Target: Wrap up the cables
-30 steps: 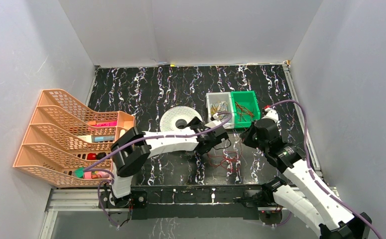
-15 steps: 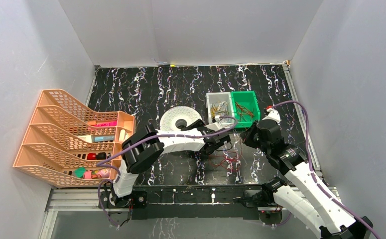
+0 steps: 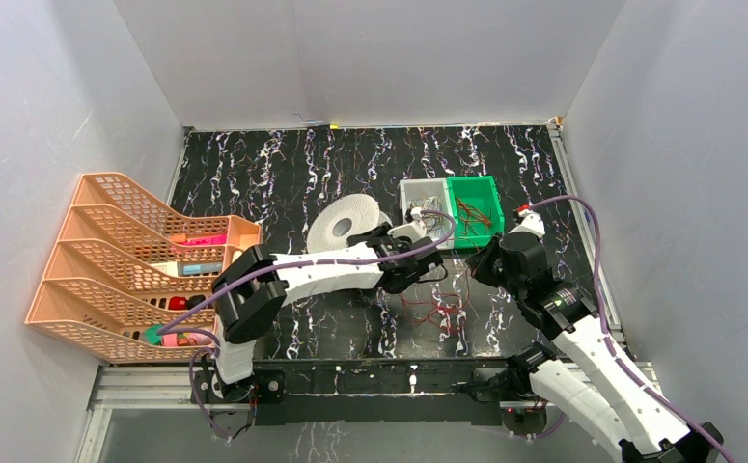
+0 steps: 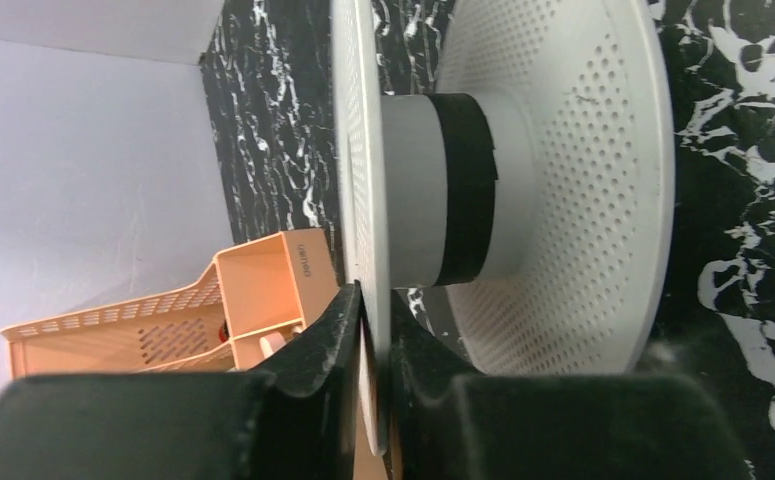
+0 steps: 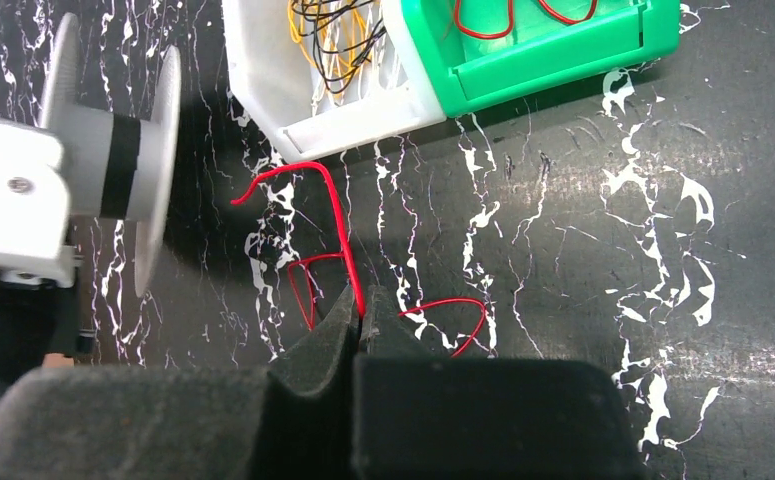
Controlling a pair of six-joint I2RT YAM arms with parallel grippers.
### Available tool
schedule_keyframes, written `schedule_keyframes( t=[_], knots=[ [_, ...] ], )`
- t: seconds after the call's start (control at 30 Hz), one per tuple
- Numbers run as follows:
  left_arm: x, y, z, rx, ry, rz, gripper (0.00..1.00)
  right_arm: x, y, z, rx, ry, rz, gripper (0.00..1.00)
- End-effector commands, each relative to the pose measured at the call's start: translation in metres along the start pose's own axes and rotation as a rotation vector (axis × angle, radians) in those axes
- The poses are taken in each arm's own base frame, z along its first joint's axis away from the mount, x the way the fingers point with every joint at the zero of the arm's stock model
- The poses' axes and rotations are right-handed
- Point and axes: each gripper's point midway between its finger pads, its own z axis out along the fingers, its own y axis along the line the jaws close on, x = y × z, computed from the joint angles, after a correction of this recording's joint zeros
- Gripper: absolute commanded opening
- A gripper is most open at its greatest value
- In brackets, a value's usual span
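The cables point(image 3: 435, 307) lie as a loose red tangle on the table point(image 3: 283, 164) near the middle of its near edge, just in front of the white bin point(image 5: 293, 110) and green bin point(image 5: 563, 50). One strand is pinched in the closed jaws of the right gripper point(image 5: 360, 318). The left gripper point(image 4: 373, 340) is clamped on one flange of the spool point(image 4: 563, 180), tipped up on the tangle's left-edge side. The step appears to be set-up for winding, and the next move probably calls for bringing the pinched strand to the hub point(image 4: 443, 190) without losing it.
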Motion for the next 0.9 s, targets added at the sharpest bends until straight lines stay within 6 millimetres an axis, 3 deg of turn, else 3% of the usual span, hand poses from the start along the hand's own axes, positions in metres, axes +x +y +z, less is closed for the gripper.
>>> schedule_keyframes(
  t=[0.0,0.03,0.2,0.4,0.5,0.63,0.87],
  knots=[
    [-0.008,0.031,-0.016,-0.018,-0.044,-0.103,0.04,-0.023,0.011,-0.006,-0.030,-0.078,0.002,0.00],
    [-0.008,0.037,-0.018,-0.022,-0.049,-0.113,0.00,-0.025,0.011,-0.007,-0.030,-0.084,-0.006,0.00],
    [-0.004,0.059,-0.030,-0.016,-0.061,-0.156,0.00,-0.039,0.023,-0.016,-0.067,-0.105,-0.063,0.00],
    [0.000,0.072,-0.049,0.118,-0.073,-0.267,0.00,-0.054,0.041,-0.028,-0.127,-0.108,-0.155,0.00],
    [0.006,0.069,-0.055,0.231,-0.031,-0.328,0.00,-0.060,0.054,-0.036,-0.176,-0.094,-0.214,0.00],
    [0.015,0.065,-0.060,0.348,0.021,-0.410,0.00,-0.063,0.085,-0.051,-0.319,-0.049,-0.305,0.00],
    [0.029,0.056,-0.060,0.550,0.121,-0.564,0.00,-0.068,0.110,-0.069,-0.418,0.022,-0.428,0.00]
  ],
)
